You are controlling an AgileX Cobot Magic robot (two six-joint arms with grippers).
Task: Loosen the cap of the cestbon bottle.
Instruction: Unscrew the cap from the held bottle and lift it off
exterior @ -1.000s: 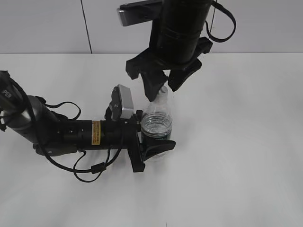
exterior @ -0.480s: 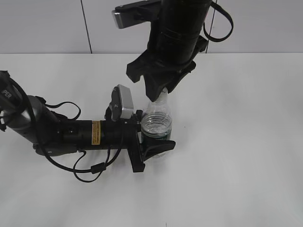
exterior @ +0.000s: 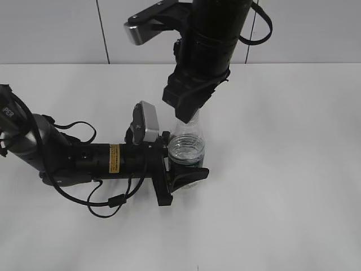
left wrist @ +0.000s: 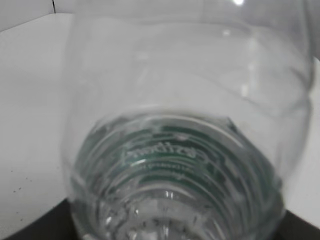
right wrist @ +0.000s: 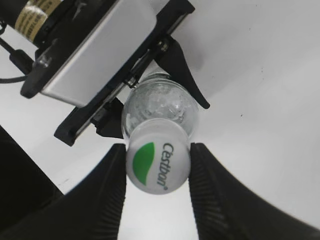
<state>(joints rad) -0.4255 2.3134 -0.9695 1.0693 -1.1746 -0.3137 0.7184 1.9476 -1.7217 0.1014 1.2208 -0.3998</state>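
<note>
White tabletop w/ a pale wall behind is seen throughout. At centre, the right gripper, lowered from above, is clamped narrow on the cap; both fingers are pressed against its sides. Below it, the cestbon bottle is stood upright near the table's middle. Its lower body is held by the left gripper, reaching in from the left along the table, jaws approx. half-wide around it.

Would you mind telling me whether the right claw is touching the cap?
Touching: the right wrist view shows the right claw with both fingers pressed against the cap's sides.
</note>
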